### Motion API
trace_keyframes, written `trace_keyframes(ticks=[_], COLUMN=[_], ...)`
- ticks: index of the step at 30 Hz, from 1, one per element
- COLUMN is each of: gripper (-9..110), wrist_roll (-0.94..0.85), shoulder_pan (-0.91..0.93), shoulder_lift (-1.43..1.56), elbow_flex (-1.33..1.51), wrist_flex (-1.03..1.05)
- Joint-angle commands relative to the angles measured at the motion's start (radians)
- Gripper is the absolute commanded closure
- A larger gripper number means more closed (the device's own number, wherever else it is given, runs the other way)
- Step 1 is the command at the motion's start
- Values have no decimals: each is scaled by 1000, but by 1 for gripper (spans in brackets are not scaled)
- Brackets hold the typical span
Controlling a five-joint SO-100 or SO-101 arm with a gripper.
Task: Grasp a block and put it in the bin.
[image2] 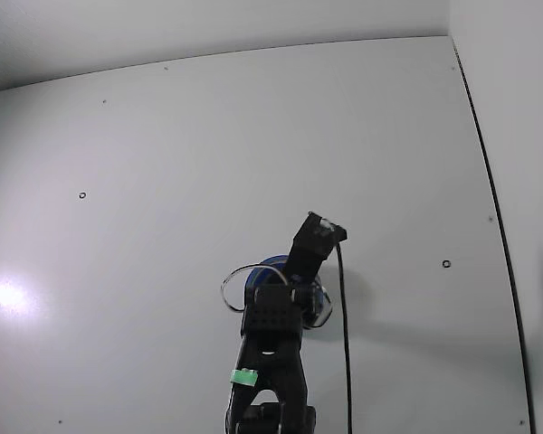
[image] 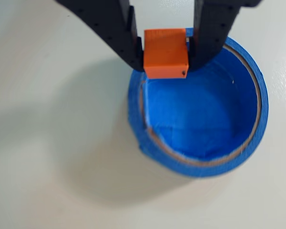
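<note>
- In the wrist view the gripper [image: 165, 59] is clamped on the block [image: 165, 53], one matte black finger [image: 125, 33] pressed to each side face.
- The fingers look like printed plastic, flat-faced and dotted with small holes.
- The block is a small cube that reads orange here, with crisp edges and faint layer lines on its top face.
- It hangs over the upper rim of the bin [image: 200, 168], above the opening and not resting inside.
- The bin is round and shallow, with a thick blue rim, a thin tan band running inside the wall and a creased blue floor; nothing lies in it.
- It sits on a smooth, pale table [image: 47, 143].
- In the fixed view the black arm [image2: 281, 344] covers most of the bin [image2: 264, 269]; the block is hidden.
</note>
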Motion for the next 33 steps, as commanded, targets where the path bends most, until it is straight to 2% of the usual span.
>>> trace_keyframes(ticks=[1, 16, 23, 25, 28, 33], gripper=[101, 100, 82, 80, 85, 103], wrist_roll=[35, 29, 28, 31, 44, 143], shoulder_pan=[-55, -106, -104, -103, -100, -86], shoulder_lift=[43, 51, 54, 54, 54, 176], elbow_flex=[-17, 0, -12, -15, -17, -17], wrist_flex=[-78, -181, -164, -164, -164, -164])
